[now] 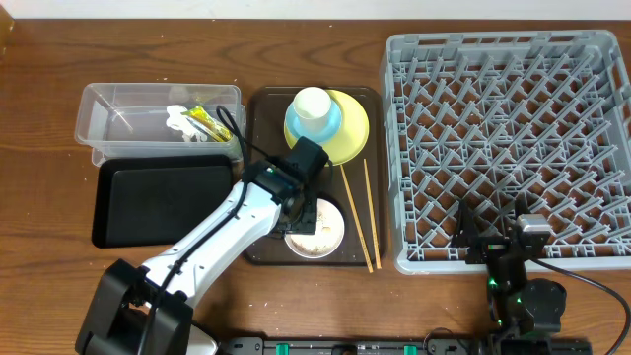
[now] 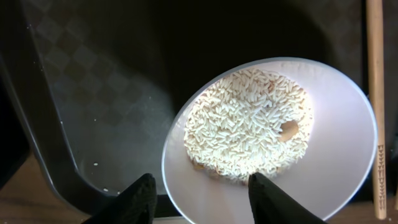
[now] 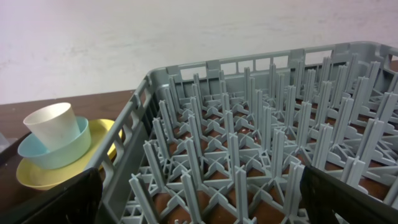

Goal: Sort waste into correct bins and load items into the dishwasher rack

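Overhead, left hand point(image 1: 299, 212): we see it low over the white bowl point(image 1: 327, 237), lower middle of the frame, on the brown serving tray point(image 1: 264, 110).
Overhead, stack: the cup point(image 1: 312, 104) stands in the blue dish point(image 1: 335, 122) on the yellow plate point(image 1: 357, 130), at the tray's upper end. The chopsticks point(image 1: 361, 212) lie along its right side.
Overhead, bins: the clear tub point(image 1: 108, 99), upper left, holds the tissue point(image 1: 177, 120) and wrapper point(image 1: 205, 122). The black tray point(image 1: 158, 202) lies just below it.
Overhead, rack point(image 1: 513, 118): it fills the right of the bench point(image 1: 49, 49), and the right hand point(image 1: 490, 242) sits at its lower edge.
Left wrist, left hand point(image 2: 199, 202): released, fingers point(image 2: 134, 200) spread at the bottom edge. The bowl's near rim passes between them.
Left wrist, rice point(image 2: 249, 124): we see it heaped in the bowl, centre right.
Right wrist, right hand point(image 3: 205, 208): released, fingers point(image 3: 62, 202) wide apart in the lower corners. The rack spreads ahead, and the stack shows at far left.
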